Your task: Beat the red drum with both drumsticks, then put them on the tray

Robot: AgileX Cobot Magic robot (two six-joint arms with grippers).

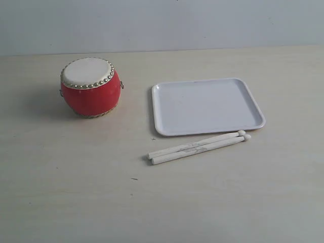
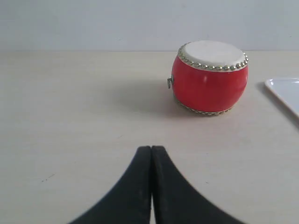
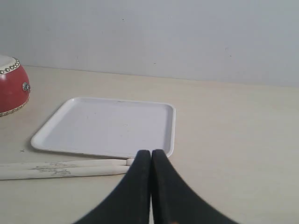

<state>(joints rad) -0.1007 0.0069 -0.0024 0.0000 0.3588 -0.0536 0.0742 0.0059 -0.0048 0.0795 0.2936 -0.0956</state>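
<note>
The red drum (image 1: pixel 91 86) stands upright at the left of the table, cream skin up; the left wrist view also catches the red drum (image 2: pixel 209 78). Right of it lies the empty white tray (image 1: pixel 206 105), whose rim (image 3: pixel 171 122) shows in the right wrist view. Two pale drumsticks (image 1: pixel 198 147) lie side by side on the table just in front of the tray, tips toward the right. My left gripper (image 2: pixel 151 149) is shut and empty, well short of the drum. My right gripper (image 3: pixel 151 152) is shut and empty, its fingers covering the drumsticks' (image 3: pixel 60 169) tip ends. Neither gripper shows in the exterior view.
The pale wooden table (image 1: pixel 76 192) runs back to a plain grey-white wall (image 1: pixel 162 23). A corner of the tray (image 2: pixel 285 92) enters the left wrist view beside the drum.
</note>
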